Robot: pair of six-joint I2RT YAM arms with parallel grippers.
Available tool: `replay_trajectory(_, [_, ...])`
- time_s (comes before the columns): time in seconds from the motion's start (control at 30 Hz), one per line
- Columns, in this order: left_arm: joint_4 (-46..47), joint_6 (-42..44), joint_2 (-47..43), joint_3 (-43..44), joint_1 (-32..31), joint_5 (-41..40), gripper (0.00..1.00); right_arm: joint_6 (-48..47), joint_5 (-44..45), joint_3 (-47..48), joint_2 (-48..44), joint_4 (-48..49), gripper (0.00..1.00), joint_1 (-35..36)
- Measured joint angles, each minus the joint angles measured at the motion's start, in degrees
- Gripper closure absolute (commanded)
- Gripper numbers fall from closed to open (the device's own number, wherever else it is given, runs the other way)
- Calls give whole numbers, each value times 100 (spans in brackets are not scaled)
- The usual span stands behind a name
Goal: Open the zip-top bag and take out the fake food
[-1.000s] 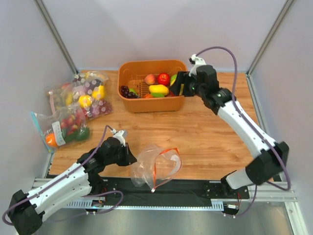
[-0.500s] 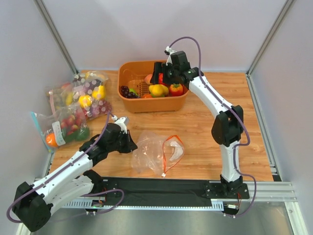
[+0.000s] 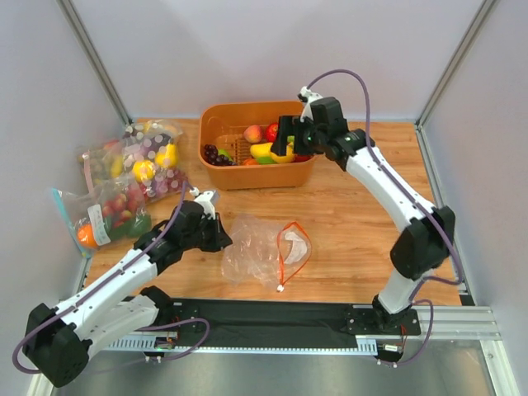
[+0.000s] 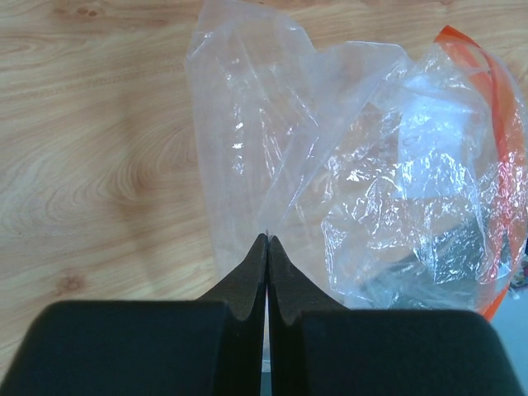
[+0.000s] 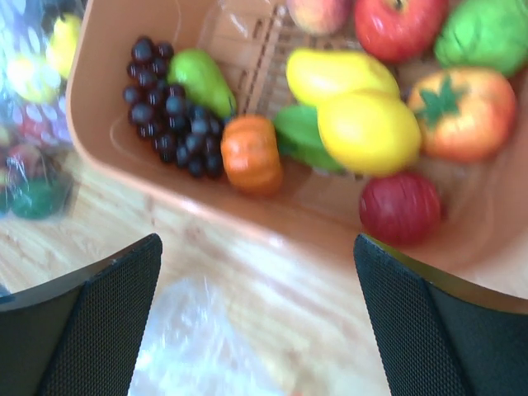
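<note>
The zip-top bag lies crumpled on the table, clear and with nothing showing inside, its orange-red zip strip hanging open on the right. My left gripper is shut on a thin fold of the bag's left edge; the bag spreads out beyond it. The fake food lies in the orange basket: yellow lemons, an orange pepper and a red-yellow fruit. My right gripper hovers over the basket's front right, open and empty.
The basket also holds purple grapes, a red apple, a peach and green fruit. A pink-zipped bag of grapes and a blue-zipped bag lie at the table's left edge. Enclosure walls stand close on three sides.
My right gripper swung left over the basket, then back a little to the right. My left gripper moved away from the near edge with the bag, which now lies flatter.
</note>
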Motion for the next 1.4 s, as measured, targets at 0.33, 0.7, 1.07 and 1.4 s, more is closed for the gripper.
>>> replay_trajectory(0.33, [-321,271,372,365,44,-251,61,310,251,-3578,-3764,188,0,24])
replay_trajectory(0.7, [-1169,402,-72,957,66,-704,1,632,1062,-4579,-6655,-1043,0,28])
replay_trajectory(1.07, [-2861,612,-1510,2660,70,-1937,1,763,1910,-4535,-7320,-2155,0,28])
replay_trajectory(1.4, [-4011,627,-2037,3289,70,-2531,1,848,2271,-4520,-7659,-2455,0,28])
